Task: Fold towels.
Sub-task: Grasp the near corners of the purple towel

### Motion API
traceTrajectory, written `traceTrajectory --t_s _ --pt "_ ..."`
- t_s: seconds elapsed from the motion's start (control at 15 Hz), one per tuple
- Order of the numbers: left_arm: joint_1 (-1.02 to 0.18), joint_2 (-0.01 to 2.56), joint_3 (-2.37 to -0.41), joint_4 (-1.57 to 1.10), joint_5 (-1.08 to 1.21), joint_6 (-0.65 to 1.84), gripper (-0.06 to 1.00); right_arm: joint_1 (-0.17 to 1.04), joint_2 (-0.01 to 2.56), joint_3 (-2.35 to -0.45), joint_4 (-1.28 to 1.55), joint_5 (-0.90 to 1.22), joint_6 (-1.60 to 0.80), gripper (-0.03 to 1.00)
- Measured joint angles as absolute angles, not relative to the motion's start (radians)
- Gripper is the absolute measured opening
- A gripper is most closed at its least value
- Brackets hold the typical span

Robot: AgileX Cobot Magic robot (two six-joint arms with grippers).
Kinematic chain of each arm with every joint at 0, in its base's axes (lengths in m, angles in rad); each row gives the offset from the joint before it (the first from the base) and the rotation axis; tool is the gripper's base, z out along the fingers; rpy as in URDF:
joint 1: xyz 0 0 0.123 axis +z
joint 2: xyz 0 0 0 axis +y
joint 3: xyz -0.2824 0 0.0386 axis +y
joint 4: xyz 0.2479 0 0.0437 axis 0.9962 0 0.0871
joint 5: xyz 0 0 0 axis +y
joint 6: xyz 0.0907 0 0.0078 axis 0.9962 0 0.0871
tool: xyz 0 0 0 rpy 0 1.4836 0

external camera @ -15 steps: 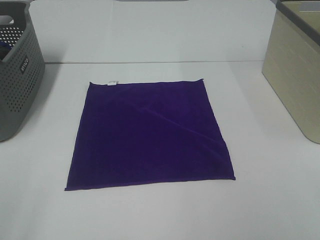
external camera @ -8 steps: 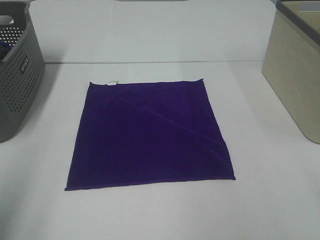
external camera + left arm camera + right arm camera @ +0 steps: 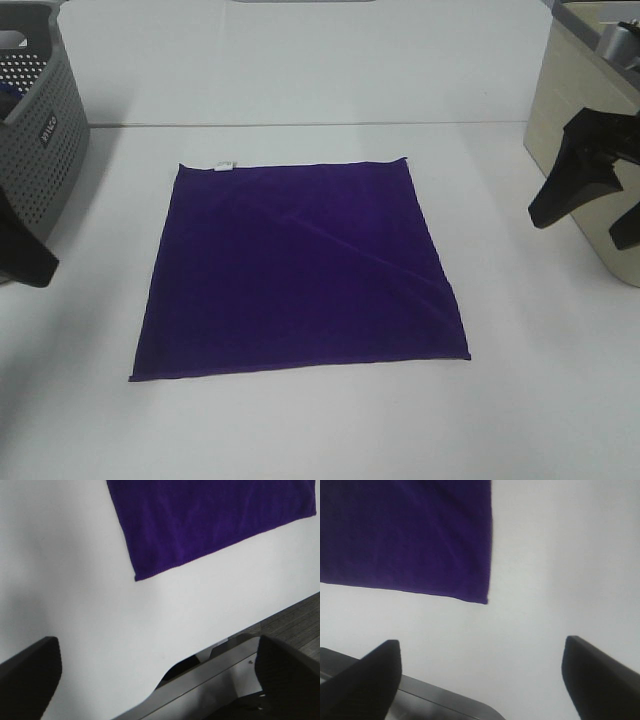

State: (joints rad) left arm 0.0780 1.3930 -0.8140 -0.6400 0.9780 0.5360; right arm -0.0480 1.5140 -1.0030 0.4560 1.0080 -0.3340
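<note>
The deep purple towel (image 3: 300,270) lies spread flat and square in the middle of the white table, with a small white tag (image 3: 224,166) on its far edge and a faint diagonal crease. My left gripper (image 3: 25,255) is at the left edge of the exterior view, apart from the towel. In the left wrist view it (image 3: 157,680) is open and empty, with the towel's near left corner (image 3: 136,579) ahead. My right gripper (image 3: 575,230) hangs open in front of the bin. In the right wrist view it (image 3: 480,680) is open and empty, near the towel's near right corner (image 3: 486,601).
A grey perforated basket (image 3: 35,140) stands at the far left. A beige bin (image 3: 590,130) stands at the far right, close behind my right gripper. The table's front edge and metal frame (image 3: 200,680) show in the wrist views.
Both grippers have come into the exterior view, the left at the left edge and the right at the right edge. The towel has not moved.
</note>
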Motion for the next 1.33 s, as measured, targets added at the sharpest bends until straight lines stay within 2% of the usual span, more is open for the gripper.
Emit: traceTrajectory --t_s 0.13,0.33,0.73,1.0,1.33 --pt "0.078 1.526 -0.814 -0.754 0.929 0.650 0.98 -0.086 1.602 -1.004 0.652 1.035 -0.513 0.84" --pt "0.078 1.657 -0.813 -0.824 0.892 0.754 0.98 -0.087 1.705 -1.004 0.713 1.041 -0.617 0.84" --pt "0.078 1.775 -0.811 -0.857 0.830 0.786 0.98 -0.087 1.731 -1.004 0.672 0.984 -0.591 0.84" --pt "0.078 1.879 -0.812 -0.876 0.826 0.847 0.98 -0.087 1.847 -1.004 0.653 0.945 -0.586 0.84" --pt "0.078 1.889 -0.812 -0.876 0.809 0.858 0.98 -0.087 1.935 -1.004 0.654 0.846 -0.592 0.84"
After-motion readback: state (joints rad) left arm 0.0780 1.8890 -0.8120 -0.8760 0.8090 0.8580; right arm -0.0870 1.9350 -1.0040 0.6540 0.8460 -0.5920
